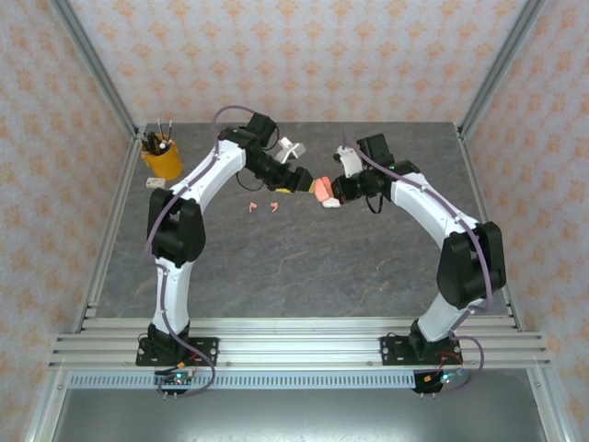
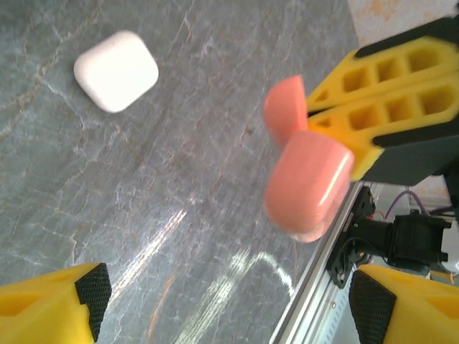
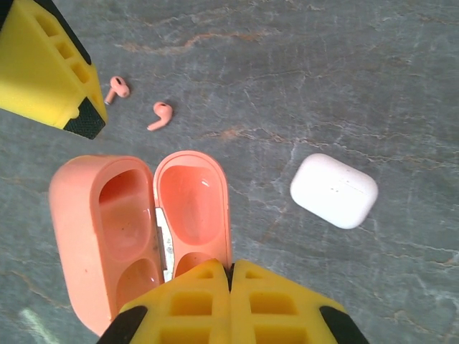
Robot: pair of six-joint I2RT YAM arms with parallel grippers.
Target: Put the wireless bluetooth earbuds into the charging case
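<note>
Student: Arms in the top view meet near the middle of the tabletop (image 1: 276, 267), toward its far edge. What does each one do?

Tutor: The right gripper (image 1: 333, 191) is clenched on the coral charging case (image 1: 322, 191) and holds it clear of the surface. The left gripper (image 1: 299, 180), just beside it, is released and carries nothing. Two coral earbuds (image 1: 250, 206) lie loose on the near side of the left gripper. A pen cup (image 1: 161, 158) stands by the far left corner, well apart. The whole near half of the tabletop is open room.

Student: And the left wrist view?

Tutor: The fingers (image 2: 79, 301) are spread wide with only stone between them. Ahead hangs the charging case (image 2: 308, 186) with its lid (image 2: 283, 107) hinged open. A closed white case (image 2: 116, 70) rests beyond it.

Student: How should the step go, judging by the right wrist view?

Tutor: The case's wells (image 3: 122, 222) look empty, and both earbuds (image 3: 161, 115) lie just beyond it. The step in hand is probably the pick-up. Descend vertically on the outer earbud and pinch across its stem, so its close neighbour is not nudged. Keep the case steady, then seat the earbud stem-first. The white case (image 3: 334, 190) lies off to one side, well clear of that path.
</note>
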